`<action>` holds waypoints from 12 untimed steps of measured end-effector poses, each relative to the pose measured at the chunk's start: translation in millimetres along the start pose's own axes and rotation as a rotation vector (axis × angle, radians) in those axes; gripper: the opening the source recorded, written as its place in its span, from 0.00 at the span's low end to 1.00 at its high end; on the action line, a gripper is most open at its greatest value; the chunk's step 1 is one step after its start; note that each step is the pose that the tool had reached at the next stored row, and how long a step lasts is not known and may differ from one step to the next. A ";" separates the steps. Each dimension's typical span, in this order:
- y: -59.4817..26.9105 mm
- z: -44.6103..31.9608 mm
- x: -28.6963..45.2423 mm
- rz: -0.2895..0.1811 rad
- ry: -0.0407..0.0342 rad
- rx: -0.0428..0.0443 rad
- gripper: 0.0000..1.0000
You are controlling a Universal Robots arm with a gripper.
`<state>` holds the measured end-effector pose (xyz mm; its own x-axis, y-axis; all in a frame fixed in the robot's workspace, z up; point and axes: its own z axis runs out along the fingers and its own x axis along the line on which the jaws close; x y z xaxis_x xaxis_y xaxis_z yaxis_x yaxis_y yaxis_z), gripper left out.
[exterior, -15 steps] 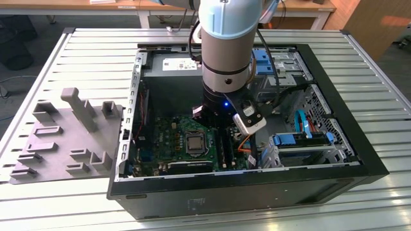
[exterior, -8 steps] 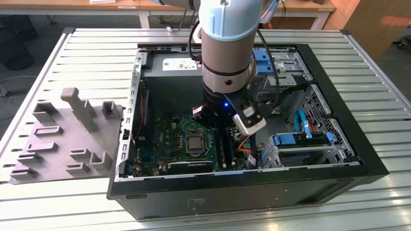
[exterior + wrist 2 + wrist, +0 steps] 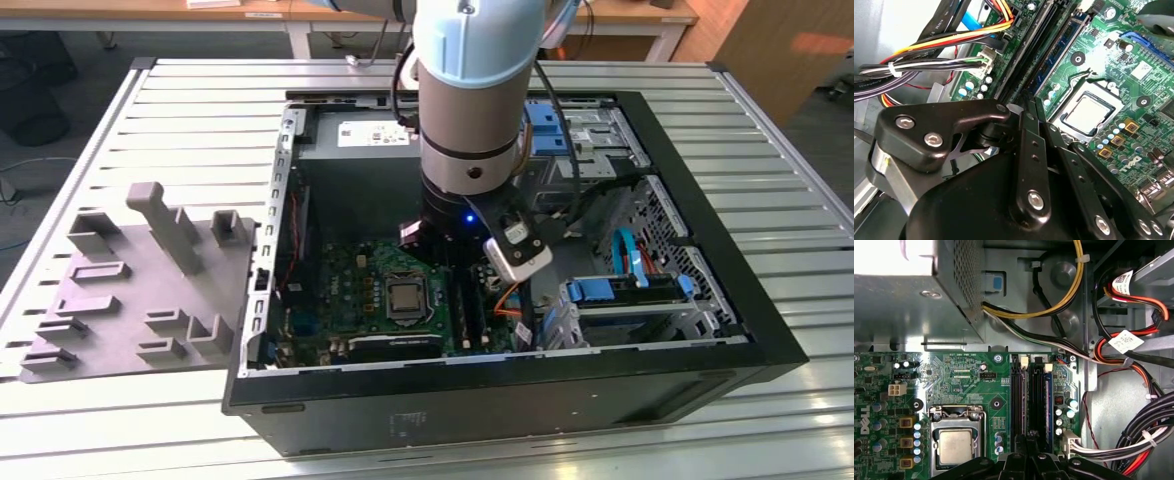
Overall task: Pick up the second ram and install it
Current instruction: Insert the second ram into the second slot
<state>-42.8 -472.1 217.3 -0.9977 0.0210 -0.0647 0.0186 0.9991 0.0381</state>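
Observation:
My gripper (image 3: 458, 262) reaches down into the open computer case (image 3: 761, 345), over the memory slots (image 3: 1026, 395) of the green motherboard (image 3: 360, 300). In both wrist views its black fingers (image 3: 1026, 145) stand pressed together, tips right above the slots, and the gripper (image 3: 1029, 447) is shut. Nothing shows between the tips; the second ram cannot be made out there. One ram stick (image 3: 1049, 400) with blue-green chips stands seated in the slot beside the gripper (image 3: 1030, 102); it is the ram stick (image 3: 1056, 52) in the second wrist view too.
The processor socket (image 3: 956, 445) lies beside the slots. Bundled cables (image 3: 1139, 440) and a drive cage with blue tabs (image 3: 627, 290) crowd the other side. The power supply (image 3: 909, 295) sits close by. A grey moulded parts tray (image 3: 134, 290) lies on the slatted table at the exterior view's left.

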 end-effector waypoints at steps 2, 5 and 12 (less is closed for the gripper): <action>0.0 0.3 0.0 0.000 0.0001 0.0001 0.12; 0.0 0.4 0.0 0.000 0.0001 0.0002 0.12; 0.0 1.4 0.1 0.000 0.0001 0.0001 0.12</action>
<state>-42.8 -472.1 215.8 -0.9977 0.0210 -0.0646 0.0186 0.9991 0.0380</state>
